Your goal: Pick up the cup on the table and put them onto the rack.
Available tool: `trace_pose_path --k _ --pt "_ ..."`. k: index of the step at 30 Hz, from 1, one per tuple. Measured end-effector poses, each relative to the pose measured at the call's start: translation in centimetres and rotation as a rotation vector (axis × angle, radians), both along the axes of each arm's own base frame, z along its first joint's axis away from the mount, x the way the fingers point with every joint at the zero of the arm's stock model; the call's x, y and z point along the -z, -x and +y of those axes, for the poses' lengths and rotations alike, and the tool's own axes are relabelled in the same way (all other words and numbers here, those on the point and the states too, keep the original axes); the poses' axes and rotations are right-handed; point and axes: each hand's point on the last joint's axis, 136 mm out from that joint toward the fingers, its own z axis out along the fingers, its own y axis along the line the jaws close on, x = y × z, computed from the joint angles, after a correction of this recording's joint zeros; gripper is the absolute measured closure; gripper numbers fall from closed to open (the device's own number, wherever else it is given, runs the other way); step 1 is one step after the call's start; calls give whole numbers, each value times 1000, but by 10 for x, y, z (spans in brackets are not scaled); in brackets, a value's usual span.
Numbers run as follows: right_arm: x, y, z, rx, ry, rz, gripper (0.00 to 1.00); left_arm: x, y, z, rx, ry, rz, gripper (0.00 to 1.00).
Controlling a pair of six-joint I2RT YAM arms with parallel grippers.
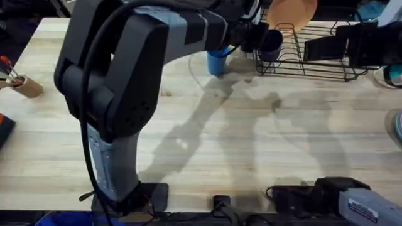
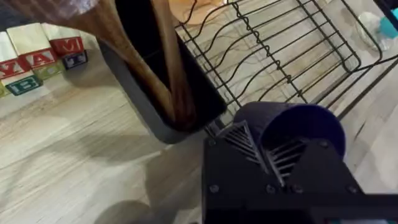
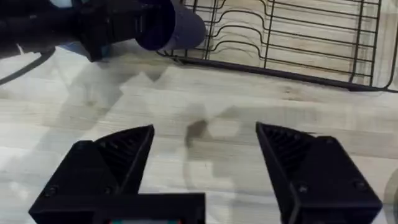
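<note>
Left jaws (image 2: 272, 163) clenched on the navy cup (image 2: 292, 127), which I'm holding on its side at the rack's (image 2: 280, 56) near corner. Right jaws (image 3: 205, 162) released, high over bare counter (image 3: 249, 99). Blue cup (image 1: 217, 61) stands beside the rack. Risk: the rim snags the wire edge and the cup twists loose.

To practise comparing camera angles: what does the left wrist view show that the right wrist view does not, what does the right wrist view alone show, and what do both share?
Left wrist view alone: wooden utensils standing in a black holder, and lettered blocks on the table.

Right wrist view alone: the right gripper, open above bare tabletop, and the left arm seen from outside.

Both: the navy cup held by the left gripper at the edge of the black wire rack.
</note>
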Motion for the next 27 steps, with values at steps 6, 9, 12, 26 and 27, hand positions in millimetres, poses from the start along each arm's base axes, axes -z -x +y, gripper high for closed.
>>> trace_pose_path --k 6,9,12,26,27 --pt "0 0 0 0 0 0 7 -1 0 0 0 2 -2 960" --pt "0 0 0 0 0 0 7 -1 -1 0 -1 4 -6 960" --pt "0 0 0 0 0 0 7 -1 -1 0 -3 2 -7 960" --pt "0 0 0 0 0 0 7 2 1 -6 3 6 -2 958" --pt "0 0 0 0 0 0 7 5 2 -7 6 4 1 958"
